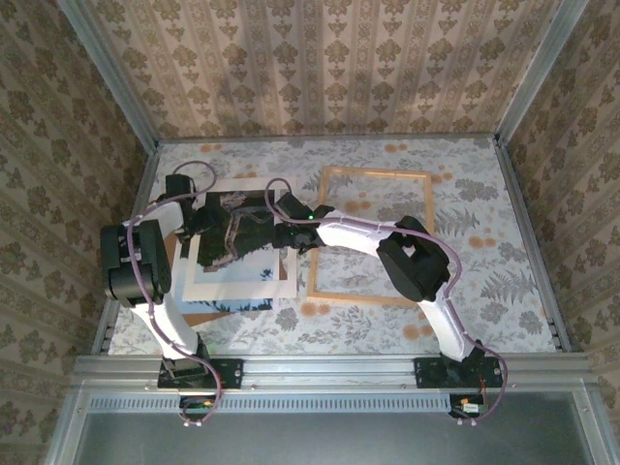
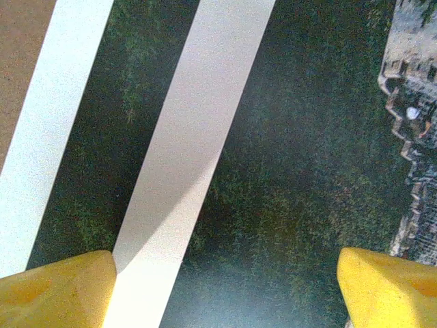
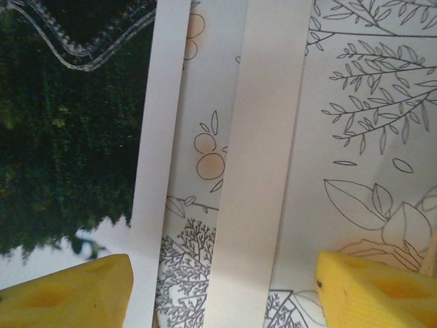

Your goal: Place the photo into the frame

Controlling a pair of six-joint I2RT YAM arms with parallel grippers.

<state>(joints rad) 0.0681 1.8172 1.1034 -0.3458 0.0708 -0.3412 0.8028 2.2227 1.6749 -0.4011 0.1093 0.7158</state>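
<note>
Two robot arms reached over a counter (image 1: pixel 484 262) covered in a pale cloth printed with leaves and orange flowers. The large rectangular print of a dark green hill with a white border, the photo (image 1: pixel 247 263), lay flat on the left side, partly over a plain brown board (image 1: pixel 194 316). The rectangular frame of thin light wood (image 1: pixel 378 172) lay empty to its right, just beside the print.

The yellow left fingers (image 2: pixel 54 287) stood wide apart over the green of the photo, clamped on nothing. The yellow right fingers (image 3: pixel 68 290) were also apart and empty, over the photo's right edge.

A white strip (image 2: pixel 198 137) crossed the green. Whether it was a mat or another sheet could not be told.

Likely risks: the print looked thin and lay flat, so fingers closing on it could slide off, or crease or scuff it. The loose white strip might shift with it. A corner could catch on the wood moulding during the move.

Walls (image 1: pixel 320 68) papered in a beige damask pattern enclosed the counter on three sides, and a metal rail (image 1: pixel 329 373) ran along its near edge
</note>
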